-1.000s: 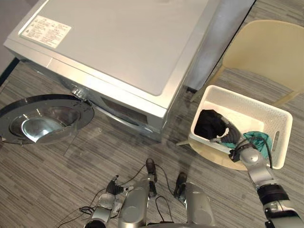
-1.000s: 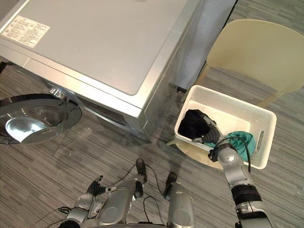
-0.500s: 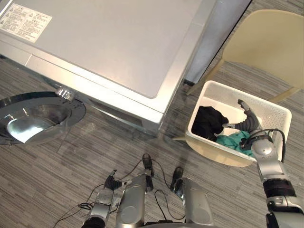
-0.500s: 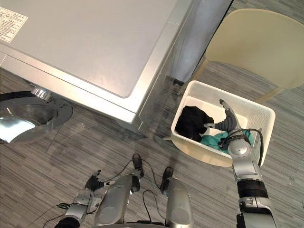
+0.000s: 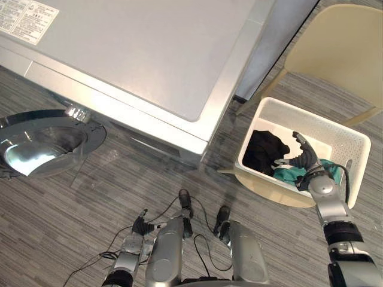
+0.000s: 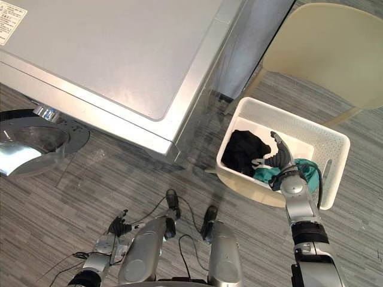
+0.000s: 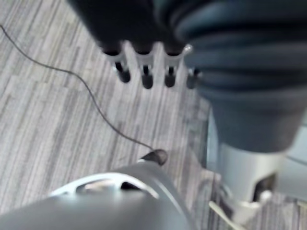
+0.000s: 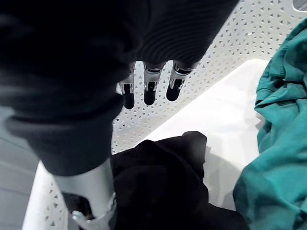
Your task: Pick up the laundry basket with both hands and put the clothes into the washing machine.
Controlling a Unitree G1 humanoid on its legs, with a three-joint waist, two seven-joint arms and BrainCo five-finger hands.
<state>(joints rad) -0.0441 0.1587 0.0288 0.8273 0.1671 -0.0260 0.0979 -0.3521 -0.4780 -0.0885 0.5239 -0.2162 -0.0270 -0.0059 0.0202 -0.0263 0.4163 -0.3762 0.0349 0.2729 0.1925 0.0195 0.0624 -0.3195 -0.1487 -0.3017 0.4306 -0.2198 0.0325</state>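
Note:
A white perforated laundry basket stands on the seat of a beige chair, right of the washing machine. In it lie a black garment and a teal garment. My right hand hovers over the basket's inside, above the teal garment, open and holding nothing. In the right wrist view its straight fingers point at the basket's wall, above the black garment and beside the teal garment. My left hand hangs low by the floor, open, with its fingers over grey flooring.
The washing machine's round door stands swung open at the left, low over the striped grey floor. The chair's seat sticks out under the basket's near side. A grey panel rises between machine and chair.
My right hand moved level from the clothes at the basket's near rim, kept its fingers stretched, and now hovers over the teal garment. The camera has shifted a little. The left hand stays low.

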